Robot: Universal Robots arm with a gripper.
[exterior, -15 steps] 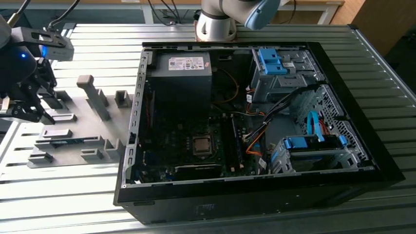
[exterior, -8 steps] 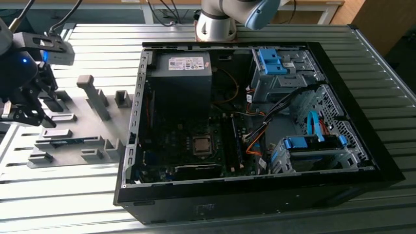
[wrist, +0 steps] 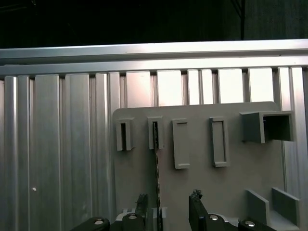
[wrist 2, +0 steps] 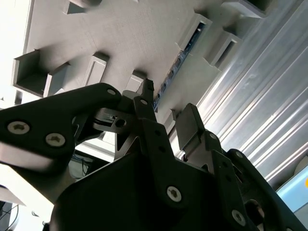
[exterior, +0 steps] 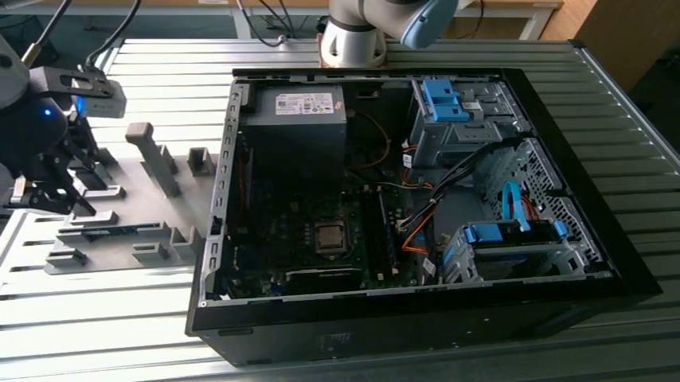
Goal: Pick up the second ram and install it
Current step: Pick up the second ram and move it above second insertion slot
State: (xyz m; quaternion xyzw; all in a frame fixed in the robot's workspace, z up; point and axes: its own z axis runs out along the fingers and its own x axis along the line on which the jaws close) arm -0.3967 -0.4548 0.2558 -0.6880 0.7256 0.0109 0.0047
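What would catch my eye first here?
A big open computer case lies on the ribbed metal table, its boards and cables showing. At the exterior view's left, a grey plate holds the ram on edge in a slot, with the open tool over it.

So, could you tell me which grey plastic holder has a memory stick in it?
The narrow grey holder in line with the gripper: it alone carries the thin blue-green circuit-board stick.

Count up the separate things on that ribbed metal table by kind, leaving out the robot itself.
open black metal computer case: 1
flat grey plastic holder plate: 1
thin blue-green memory stick, standing on edge in the plate: 1
Total: 3
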